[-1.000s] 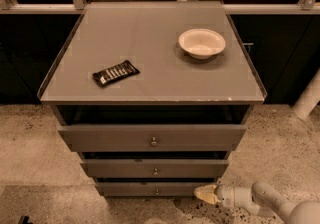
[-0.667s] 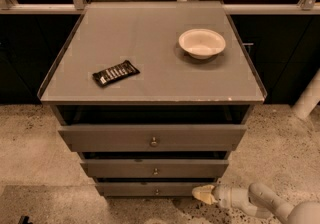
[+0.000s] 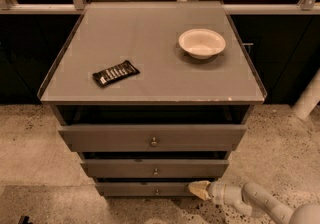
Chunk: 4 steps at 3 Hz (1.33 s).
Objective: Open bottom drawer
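Low in the centre of the frame, the bottom drawer (image 3: 130,188) is the slimmest grey front, rigid and probably light to slide. Its tiny metal knob (image 3: 156,191) looks the only hold, likely slippery. The hand (image 3: 199,189) sits at the drawer's right end; whether it is wide or narrow cannot be told.

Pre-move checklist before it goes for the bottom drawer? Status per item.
1. Target bottom drawer in view, lowest of three: ok.
2. Hand at drawer height, by its right end: ok.
3. Hand lined up with the knob: not ok, the knob sits left of the hand, at the drawer's centre.
4. Hand touching the drawer front: cannot tell.
5. Bowl and snack bar flat on the cabinet top, back from its front edge: ok.
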{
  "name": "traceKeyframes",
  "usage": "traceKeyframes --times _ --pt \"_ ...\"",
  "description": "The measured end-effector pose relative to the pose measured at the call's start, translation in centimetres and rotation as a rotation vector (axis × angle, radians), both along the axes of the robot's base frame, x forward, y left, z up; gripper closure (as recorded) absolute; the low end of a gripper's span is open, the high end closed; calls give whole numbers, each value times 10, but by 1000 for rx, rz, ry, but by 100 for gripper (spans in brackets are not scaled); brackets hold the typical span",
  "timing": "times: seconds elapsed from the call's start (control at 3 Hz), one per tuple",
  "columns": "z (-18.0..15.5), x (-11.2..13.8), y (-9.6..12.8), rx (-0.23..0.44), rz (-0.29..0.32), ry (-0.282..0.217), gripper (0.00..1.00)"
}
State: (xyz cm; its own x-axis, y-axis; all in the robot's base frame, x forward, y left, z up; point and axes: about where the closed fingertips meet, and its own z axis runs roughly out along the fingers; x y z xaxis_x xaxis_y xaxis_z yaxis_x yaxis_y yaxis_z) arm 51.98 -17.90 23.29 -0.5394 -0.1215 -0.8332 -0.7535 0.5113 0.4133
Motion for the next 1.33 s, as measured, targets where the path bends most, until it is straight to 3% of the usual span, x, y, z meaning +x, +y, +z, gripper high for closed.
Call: traceKeyframes --times 0.67,1.0,1.33 --pt "1 19 -10 -51 -124 -82 100" --pt "-5 27 -10 -70 -163 -90 100" --pt "-5 27 -10 -72 -164 -90 100"
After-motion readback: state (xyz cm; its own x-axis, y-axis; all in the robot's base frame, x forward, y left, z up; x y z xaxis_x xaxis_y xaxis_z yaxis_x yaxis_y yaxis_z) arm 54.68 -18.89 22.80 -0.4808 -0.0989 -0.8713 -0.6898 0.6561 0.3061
